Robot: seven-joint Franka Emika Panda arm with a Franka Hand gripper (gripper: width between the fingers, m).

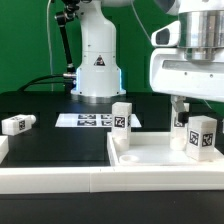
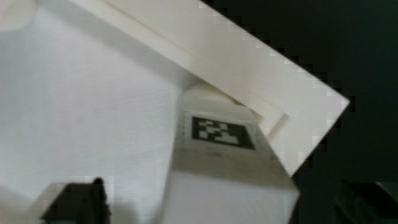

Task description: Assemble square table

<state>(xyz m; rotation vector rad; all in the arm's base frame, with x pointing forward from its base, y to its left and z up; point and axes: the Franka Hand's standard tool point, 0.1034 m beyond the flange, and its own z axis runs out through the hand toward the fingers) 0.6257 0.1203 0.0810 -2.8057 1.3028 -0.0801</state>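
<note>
Pincer (image 1: 186, 115) hangs just above one corner of the large white plastic square slab (image 1: 150, 158), the corner on the exterior view's right. Right under it stands the small white block leg with the black-and-white tag (image 1: 201, 137). That leg is upright on the slab, long axis vertical, so it lines up with a straight drop from above.

In the wrist view the leg's body sits in the gap and the one dark finger (image 2: 75, 200) I can make out stands clear of its side. I read the jaws as spread and holding nothing. The other finger is lost against the dark.

Looks to me like the next move just needs a turn of the hand about the leg, then a squeeze across its flat sides.

A second tagged white leg (image 1: 122, 118) stands at the slab's far edge, well apart from the pincer.
</note>
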